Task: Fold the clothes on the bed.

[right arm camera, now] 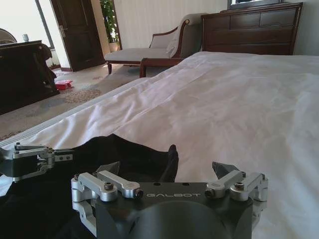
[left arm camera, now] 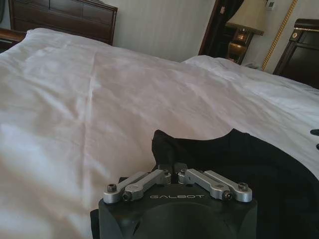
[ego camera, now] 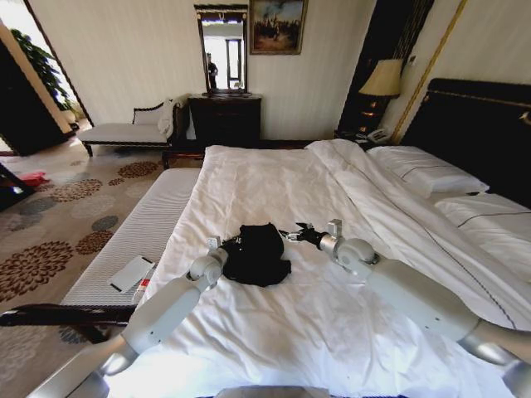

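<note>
The soft black short-sleeved T-shirt [ego camera: 257, 254] lies bunched mid-bed on the white-sheeted bed [ego camera: 332, 332], nearer its foot edge. The left gripper [ego camera: 226, 245], jaws pinched together, touches its left side. The right gripper [ego camera: 297, 233], jaws wide, sits just beside the opposite side.

Dark dresser [ego camera: 225, 120], mirror [ego camera: 222, 48], patterned carpet [ego camera: 50, 217]
</note>
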Available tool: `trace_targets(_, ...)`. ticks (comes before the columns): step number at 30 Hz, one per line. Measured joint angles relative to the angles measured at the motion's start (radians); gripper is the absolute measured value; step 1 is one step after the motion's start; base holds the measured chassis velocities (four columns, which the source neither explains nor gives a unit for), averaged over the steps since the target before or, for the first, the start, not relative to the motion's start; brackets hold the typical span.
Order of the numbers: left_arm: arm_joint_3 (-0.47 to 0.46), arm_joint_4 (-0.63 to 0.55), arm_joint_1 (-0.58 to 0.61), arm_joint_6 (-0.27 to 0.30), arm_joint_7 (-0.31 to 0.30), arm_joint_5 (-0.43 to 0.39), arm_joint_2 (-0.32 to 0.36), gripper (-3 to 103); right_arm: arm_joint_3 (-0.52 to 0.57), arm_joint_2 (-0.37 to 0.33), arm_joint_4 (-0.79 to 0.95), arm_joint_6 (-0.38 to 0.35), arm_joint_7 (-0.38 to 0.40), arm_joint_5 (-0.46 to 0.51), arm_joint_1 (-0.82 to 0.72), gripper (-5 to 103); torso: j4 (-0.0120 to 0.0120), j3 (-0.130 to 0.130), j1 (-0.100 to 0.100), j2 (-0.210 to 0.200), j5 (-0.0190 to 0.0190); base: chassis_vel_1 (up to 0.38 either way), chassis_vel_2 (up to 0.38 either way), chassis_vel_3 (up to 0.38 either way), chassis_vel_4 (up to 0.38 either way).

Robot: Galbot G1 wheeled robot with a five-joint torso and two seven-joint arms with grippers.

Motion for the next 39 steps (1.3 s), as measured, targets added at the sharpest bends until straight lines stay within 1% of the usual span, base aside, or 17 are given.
trace_targets(8,-0.007,0.001,-0.005,0.000,0.010,0.000,0.001,1,-0.059,0.039,-0.040,-0.004,0.005,0.003,0.054,100,-0.0003,0.000,0.000,0.000,0.0000,0.000,0.000,0.000,0.000)
trace_targets(11,-0.009,-0.002,-0.008,0.000,0.015,0.003,0.004,1,-0.087,0.075,-0.092,-0.007,0.010,0.004,0.085,100,0.0001,0.000,0.000,0.000,-0.0001,0.000,0.000,0.000,0.000)
trace_targets(16,-0.011,-0.009,-0.005,-0.002,0.015,0.005,0.015,1,-0.103,0.104,-0.143,-0.011,0.019,0.010,0.097,100,0.0000,0.000,0.000,0.000,0.0001,0.000,0.000,0.000,0.000)
trace_targets(20,-0.015,-0.014,0.004,-0.002,0.015,0.005,0.020,1,-0.106,0.105,-0.150,-0.013,0.026,0.010,0.087,100,0.0001,0.000,0.000,0.000,0.0000,0.000,0.000,0.000,0.000)
trace_targets(21,-0.017,-0.016,0.006,-0.003,0.014,0.005,0.020,1,-0.104,0.102,-0.149,-0.014,0.028,0.010,0.079,103,0.0001,0.000,0.000,0.000,0.0001,0.000,0.000,0.000,0.000)
trace_targets(22,-0.017,-0.016,0.006,-0.003,0.014,0.005,0.020,1,-0.104,0.102,-0.149,-0.014,0.028,0.010,0.079,103,0.0001,0.000,0.000,0.000,0.0001,0.000,0.000,0.000,0.000)
trace_targets(23,-0.019,-0.017,0.008,-0.003,0.014,0.005,0.020,1,-0.098,0.097,-0.145,-0.016,0.030,0.012,0.068,100,0.0001,0.000,0.000,0.000,0.0001,0.000,0.000,0.000,0.000)
trace_targets(25,-0.021,-0.018,0.011,-0.003,0.014,0.005,0.021,1,-0.084,0.084,-0.135,-0.022,0.033,0.027,0.048,100,-0.0003,0.000,0.000,0.000,0.0001,0.000,0.000,0.000,0.000)
trace_targets(27,-0.022,-0.017,0.010,-0.003,0.016,0.005,0.025,1,-0.075,0.070,-0.127,-0.026,0.033,0.035,0.037,90,-0.0004,0.000,0.000,0.000,0.0001,0.000,0.000,0.000,0.000)
trace_targets(28,-0.022,-0.017,0.010,-0.003,0.016,0.005,0.025,1,-0.075,0.070,-0.127,-0.026,0.033,0.035,0.037,90,-0.0004,0.000,0.000,0.000,0.0001,0.000,0.000,0.000,0.000)
trace_targets(31,-0.022,-0.014,0.009,-0.004,0.020,0.005,0.030,1,-0.072,0.070,-0.124,-0.027,0.032,0.035,0.033,74,-0.0002,0.000,0.000,0.000,0.0002,0.000,0.000,0.000,0.000)
trace_targets(33,-0.022,-0.014,0.009,-0.004,0.020,0.005,0.030,1,-0.072,0.072,-0.123,-0.027,0.032,0.035,0.033,74,0.0000,0.000,0.000,0.000,0.0001,0.000,0.000,0.000,0.000)
trace_targets(36,-0.022,-0.016,0.012,-0.005,0.020,0.005,0.029,1,-0.075,0.079,-0.117,-0.027,0.037,0.035,0.034,57,0.0002,0.000,0.000,0.000,0.0001,0.000,0.000,0.000,0.000)
trace_targets(37,-0.022,-0.016,0.012,-0.005,0.020,0.005,0.029,1,-0.075,0.079,-0.117,-0.027,0.037,0.035,0.034,57,0.0002,0.000,0.000,0.000,0.0001,0.000,0.000,0.000,0.000)
trace_targets(39,-0.024,-0.019,0.015,-0.005,0.019,0.006,0.029,1,-0.078,0.080,-0.112,-0.027,0.043,0.035,0.035,47,0.0001,0.000,0.000,0.000,0.0001,0.000,0.000,0.000,0.000)
